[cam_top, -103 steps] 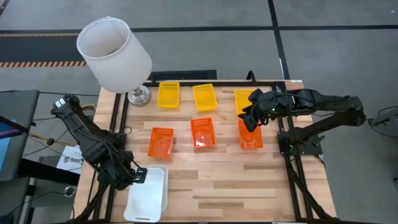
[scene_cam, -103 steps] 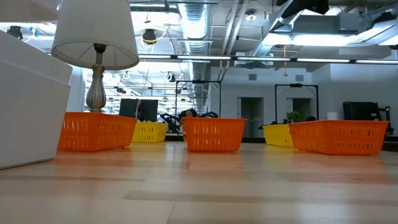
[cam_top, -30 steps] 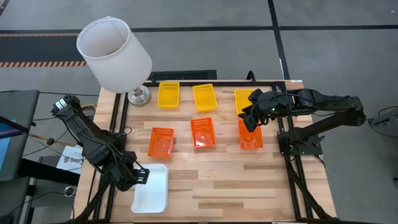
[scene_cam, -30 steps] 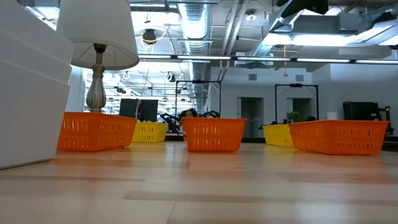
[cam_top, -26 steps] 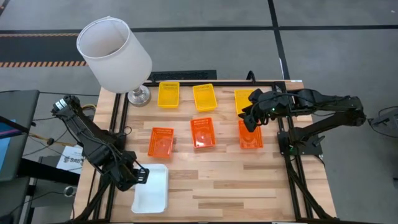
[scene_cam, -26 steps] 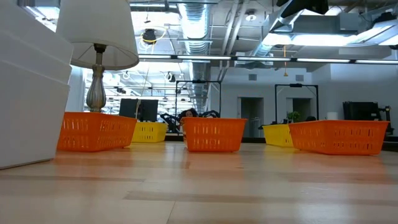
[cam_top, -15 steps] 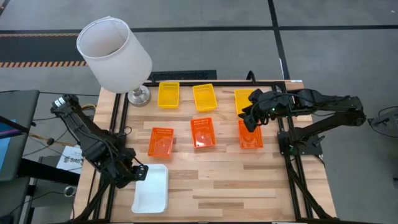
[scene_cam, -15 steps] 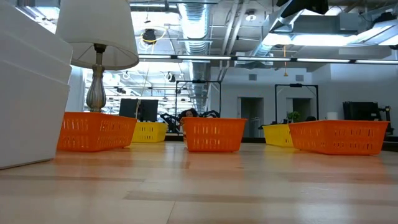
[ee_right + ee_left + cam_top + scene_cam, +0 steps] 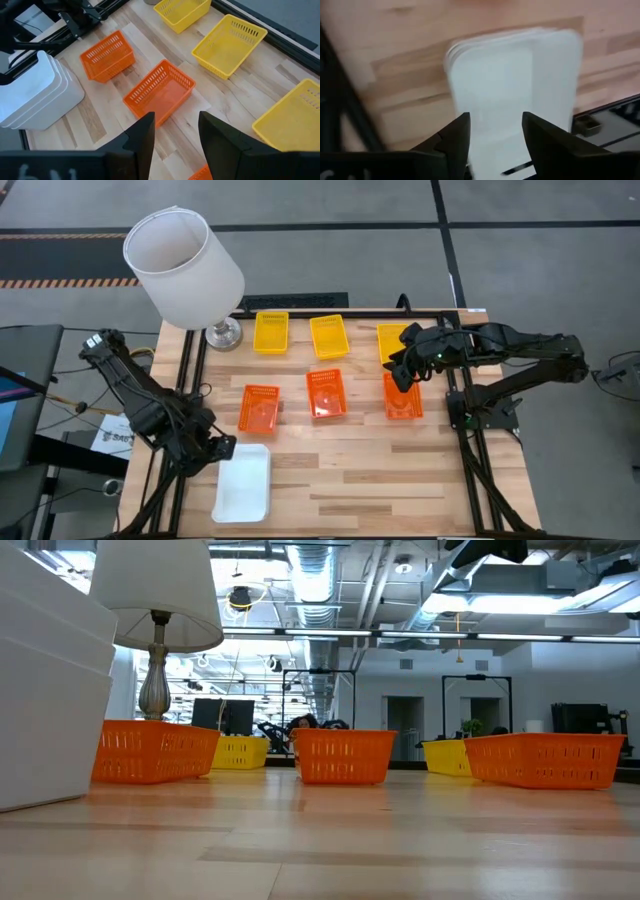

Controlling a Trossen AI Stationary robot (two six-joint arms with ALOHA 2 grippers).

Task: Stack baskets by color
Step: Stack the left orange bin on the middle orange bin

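A nested stack of white baskets (image 9: pixel 243 482) (image 9: pixel 515 85) rests on its base at the table's near left. My left gripper (image 9: pixel 217 450) (image 9: pixel 495 125) hovers open over the stack's far left corner, with nothing between its fingers. Three orange baskets (image 9: pixel 260 408) (image 9: pixel 326 393) (image 9: pixel 404 397) stand singly in a middle row. Three yellow baskets (image 9: pixel 271 332) (image 9: pixel 329 336) (image 9: pixel 392 340) stand singly in the far row. My right gripper (image 9: pixel 401 374) (image 9: pixel 175 125) hangs open, high over the right orange and yellow baskets.
A table lamp with a big white shade (image 9: pixel 183 268) and a metal foot (image 9: pixel 223 334) stands at the far left corner. Bare wood (image 9: pixel 370 475) stretches across the near half, right of the white stack. In the low view the stack (image 9: pixel 45 690) fills the left side.
My left gripper has drawn back from the white stack's left edge toward the table's far left, keeping its height and tipping. The white stack has stayed where it was.
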